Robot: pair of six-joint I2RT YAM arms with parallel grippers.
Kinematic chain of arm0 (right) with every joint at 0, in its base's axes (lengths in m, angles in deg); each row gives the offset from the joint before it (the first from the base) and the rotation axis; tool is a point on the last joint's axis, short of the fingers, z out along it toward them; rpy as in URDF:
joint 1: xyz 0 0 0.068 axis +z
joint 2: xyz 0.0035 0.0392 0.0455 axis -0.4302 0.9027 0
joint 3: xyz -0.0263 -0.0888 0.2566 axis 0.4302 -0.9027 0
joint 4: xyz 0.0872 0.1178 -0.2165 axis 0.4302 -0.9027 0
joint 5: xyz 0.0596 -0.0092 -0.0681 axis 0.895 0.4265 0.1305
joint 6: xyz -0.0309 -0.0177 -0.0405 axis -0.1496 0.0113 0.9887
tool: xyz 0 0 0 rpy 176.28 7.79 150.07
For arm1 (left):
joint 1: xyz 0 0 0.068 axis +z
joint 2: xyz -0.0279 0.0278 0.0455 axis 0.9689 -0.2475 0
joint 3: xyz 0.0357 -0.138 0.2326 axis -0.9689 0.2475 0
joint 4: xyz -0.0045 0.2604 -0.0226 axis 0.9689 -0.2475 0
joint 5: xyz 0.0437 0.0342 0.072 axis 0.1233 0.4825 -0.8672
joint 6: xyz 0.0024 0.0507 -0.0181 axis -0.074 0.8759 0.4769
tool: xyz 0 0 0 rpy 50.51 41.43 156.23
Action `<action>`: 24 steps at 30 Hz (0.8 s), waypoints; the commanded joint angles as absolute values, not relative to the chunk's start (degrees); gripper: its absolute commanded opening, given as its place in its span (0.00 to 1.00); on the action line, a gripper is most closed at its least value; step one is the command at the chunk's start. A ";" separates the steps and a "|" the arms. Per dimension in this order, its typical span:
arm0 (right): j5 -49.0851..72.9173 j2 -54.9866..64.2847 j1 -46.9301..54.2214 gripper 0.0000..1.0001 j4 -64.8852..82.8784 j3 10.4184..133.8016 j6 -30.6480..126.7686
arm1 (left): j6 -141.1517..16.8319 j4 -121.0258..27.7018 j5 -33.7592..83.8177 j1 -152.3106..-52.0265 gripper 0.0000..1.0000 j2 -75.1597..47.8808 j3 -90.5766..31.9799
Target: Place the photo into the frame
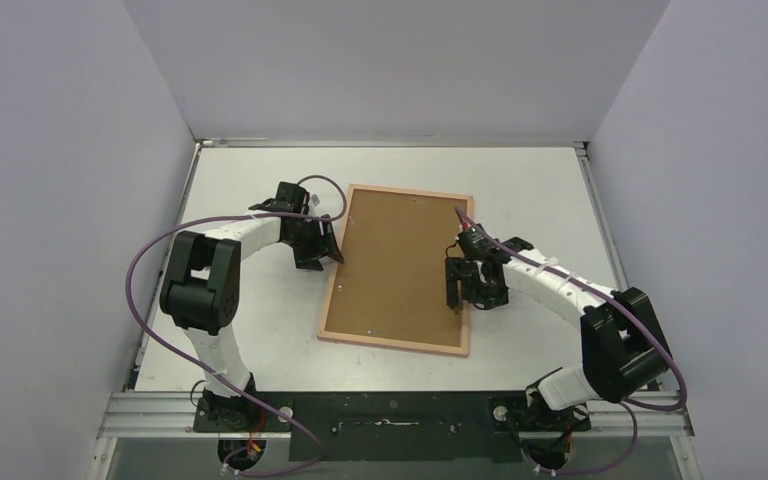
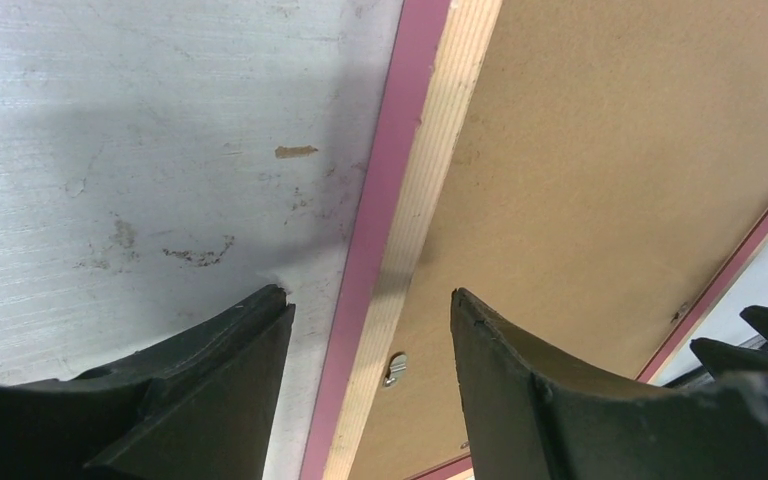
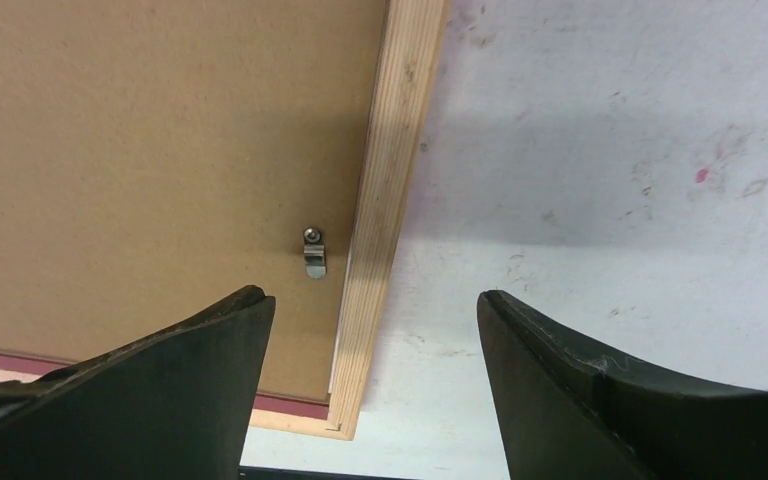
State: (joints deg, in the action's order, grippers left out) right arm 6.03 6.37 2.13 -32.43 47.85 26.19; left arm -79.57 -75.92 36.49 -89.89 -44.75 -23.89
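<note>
The left tool [image 2: 368, 300] hangs spread over the frame's [image 2: 438, 150] pink-and-wood edge, with the brown backing board [image 2: 600, 180] set inside.

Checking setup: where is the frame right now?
Top view: the frame lies back-up on the table, brown backing board in it, left pincer at its left edge, right pincer at its right.
</note>
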 commanded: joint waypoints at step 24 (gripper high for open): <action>0.36 15.81 7.50 0.52 -31.28 52.32 29.89 | -76.51 -75.66 38.71 -89.84 0.40 -48.97 -22.23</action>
